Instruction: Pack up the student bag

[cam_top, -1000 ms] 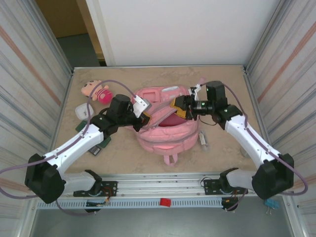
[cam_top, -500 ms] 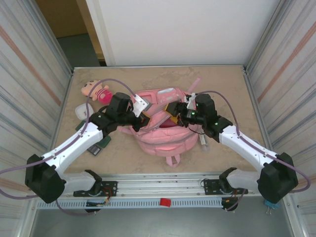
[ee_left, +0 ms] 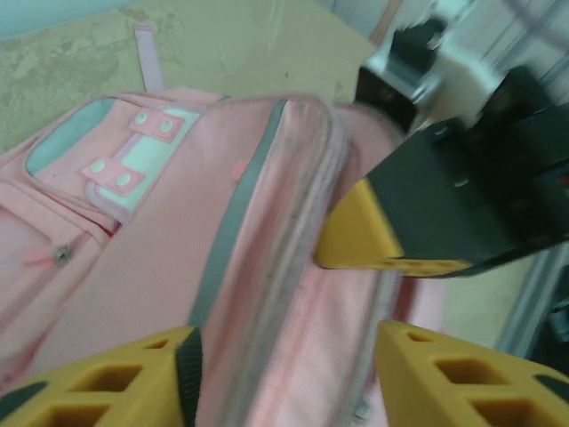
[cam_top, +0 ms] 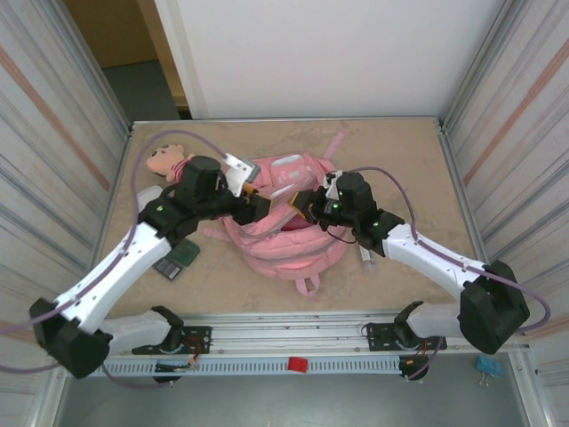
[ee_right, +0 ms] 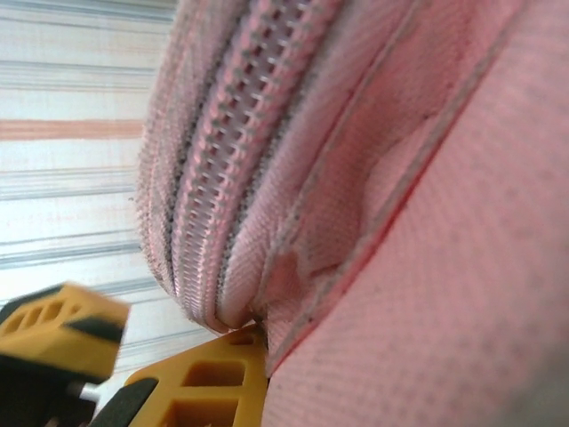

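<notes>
- Now the student bag (cam_top: 289, 245) lay flat on the table between the two grippers. It had slid toward the left arm's side, and its mouth, which gaped dark red a second ago, was still partly open.
- The left gripper (ee_left: 283, 360) had let go. Its yellow fingers stood apart over the pink fabric and pinched nothing, and the grey-trimmed zip rim ran just beyond them.
- The right gripper (ee_left: 351, 233), just across that rim from the left fingers, appeared clenched on the bag's zipped edge. In its own wrist view the fabric lay tight over one finger and the other finger showed clear of it, so this is my judgement.
- I judged this as a change of hold from one arm to the other. The mouth would need to stay open for anything to go in.
- The plush doll (cam_top: 169, 160) lay behind the left gripper, outside the bag. Some dark flat things (cam_top: 178, 258) lay on the near side of that gripper, also not yet packed.
- The table (cam_top: 400, 151) was a mottled sandy beige, with ribbed metal walls (cam_top: 53, 133) on both sides and a white panel (cam_top: 311, 53) at the far end.
</notes>
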`<state>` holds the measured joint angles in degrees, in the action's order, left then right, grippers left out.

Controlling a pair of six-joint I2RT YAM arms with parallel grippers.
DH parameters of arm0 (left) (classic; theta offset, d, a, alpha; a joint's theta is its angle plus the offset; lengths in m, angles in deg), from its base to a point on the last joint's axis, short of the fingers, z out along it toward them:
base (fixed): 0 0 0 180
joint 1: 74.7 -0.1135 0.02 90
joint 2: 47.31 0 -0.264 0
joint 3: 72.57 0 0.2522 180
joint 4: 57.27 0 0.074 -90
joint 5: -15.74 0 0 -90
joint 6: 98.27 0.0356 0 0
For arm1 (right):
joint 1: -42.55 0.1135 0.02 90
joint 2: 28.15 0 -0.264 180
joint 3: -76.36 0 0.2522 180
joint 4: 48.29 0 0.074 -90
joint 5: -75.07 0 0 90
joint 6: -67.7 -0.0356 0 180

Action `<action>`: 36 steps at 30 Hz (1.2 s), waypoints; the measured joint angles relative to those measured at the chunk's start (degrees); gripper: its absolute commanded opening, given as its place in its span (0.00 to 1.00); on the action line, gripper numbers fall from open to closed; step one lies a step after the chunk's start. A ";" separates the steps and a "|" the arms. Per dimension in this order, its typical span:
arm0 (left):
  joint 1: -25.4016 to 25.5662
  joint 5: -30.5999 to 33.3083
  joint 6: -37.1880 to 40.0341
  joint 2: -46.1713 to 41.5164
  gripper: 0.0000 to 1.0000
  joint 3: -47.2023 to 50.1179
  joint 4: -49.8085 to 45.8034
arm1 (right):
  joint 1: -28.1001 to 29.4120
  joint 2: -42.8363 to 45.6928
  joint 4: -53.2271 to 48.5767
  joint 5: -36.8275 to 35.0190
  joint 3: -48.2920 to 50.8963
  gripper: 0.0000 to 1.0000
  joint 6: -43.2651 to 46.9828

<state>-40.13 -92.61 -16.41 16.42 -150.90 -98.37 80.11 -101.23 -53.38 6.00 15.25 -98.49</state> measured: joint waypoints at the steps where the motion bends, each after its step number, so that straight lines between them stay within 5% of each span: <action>1: 0.17 -0.02 -2.95 -2.67 0.63 0.85 -0.59 | 0.00 -0.11 0.20 -0.02 0.00 0.00 -0.11; 7: 3.76 0.61 -20.28 -13.33 0.64 11.10 -3.26 | 0.37 -0.83 0.31 -0.39 -1.20 0.00 -0.13; 13: 7.37 2.16 -29.64 -11.45 0.65 15.65 -4.57 | 0.48 -0.96 0.22 -0.59 -1.62 0.00 -0.15; 31: 8.94 5.62 -32.41 -3.69 0.67 15.76 2.19 | 2.97 -2.45 -0.26 -3.19 -3.56 0.00 -0.85; 36: 9.84 6.01 -32.59 -2.86 0.51 15.76 3.72 | 3.32 -2.64 -0.24 -3.63 -3.78 0.00 -1.40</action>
<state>-30.30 -86.60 -49.00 13.55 -135.15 -94.65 83.44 -103.87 -53.62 2.37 11.47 -99.89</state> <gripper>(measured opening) 0.571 0.114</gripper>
